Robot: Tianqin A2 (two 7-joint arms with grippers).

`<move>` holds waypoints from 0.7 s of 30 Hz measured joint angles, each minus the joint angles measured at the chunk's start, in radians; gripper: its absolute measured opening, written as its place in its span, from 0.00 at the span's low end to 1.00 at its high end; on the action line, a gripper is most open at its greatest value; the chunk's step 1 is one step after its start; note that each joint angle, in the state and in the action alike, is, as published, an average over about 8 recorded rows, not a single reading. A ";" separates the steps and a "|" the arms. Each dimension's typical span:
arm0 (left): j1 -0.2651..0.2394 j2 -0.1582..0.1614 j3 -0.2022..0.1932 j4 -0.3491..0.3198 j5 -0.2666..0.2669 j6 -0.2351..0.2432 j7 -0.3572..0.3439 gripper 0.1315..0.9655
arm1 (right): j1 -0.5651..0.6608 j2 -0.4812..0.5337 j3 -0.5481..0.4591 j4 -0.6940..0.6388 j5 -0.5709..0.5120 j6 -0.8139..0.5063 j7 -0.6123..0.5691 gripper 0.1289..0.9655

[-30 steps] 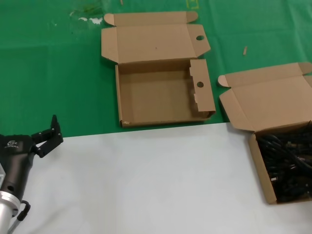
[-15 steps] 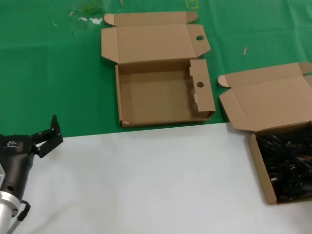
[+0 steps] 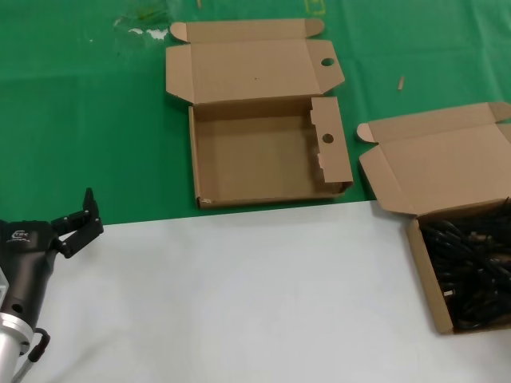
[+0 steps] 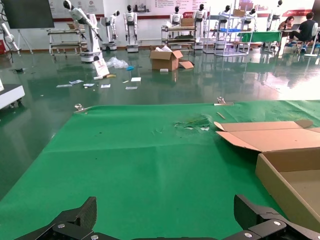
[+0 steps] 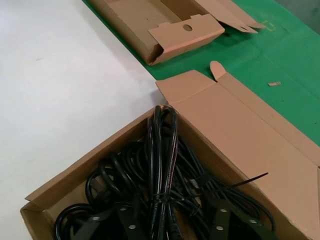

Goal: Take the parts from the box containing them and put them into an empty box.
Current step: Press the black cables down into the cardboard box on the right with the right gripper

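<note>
Nothing has shifted since the earlier frames. Left tool (image 3: 80, 219) hovers above the table (image 3: 239, 295), spread wide, grasping nothing. Right tool is unseen, state unknown. Directly below its camera, coiled cords (image 5: 160, 200) fill their box (image 5: 95, 155): limp, tangle-prone, best pinched at the tied middle. Beyond lies the empty box (image 3: 255, 152).

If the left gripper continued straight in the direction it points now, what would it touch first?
The left gripper, open at the near left, points out over the green cloth. Its wrist view shows only bare cloth ahead; the empty punched-hole box lies off to one side. The way looks free, though depth is uncertain.
</note>
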 joint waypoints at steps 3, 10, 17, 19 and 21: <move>0.000 0.000 0.000 0.000 0.000 0.000 0.000 1.00 | -0.004 0.001 -0.002 0.003 0.005 0.003 -0.001 0.35; 0.000 0.000 0.000 0.000 0.000 0.000 0.000 1.00 | -0.005 0.001 -0.015 0.008 0.008 0.009 0.004 0.28; 0.000 0.000 0.000 0.000 0.000 0.000 0.000 1.00 | -0.009 0.003 -0.025 0.018 0.012 0.013 0.010 0.15; 0.000 0.000 0.000 0.000 0.000 0.000 0.000 1.00 | -0.010 0.005 -0.025 0.021 0.014 0.013 0.012 0.13; 0.000 0.000 0.000 0.000 0.000 0.000 0.000 1.00 | -0.011 0.007 -0.025 0.025 0.016 0.015 0.014 0.12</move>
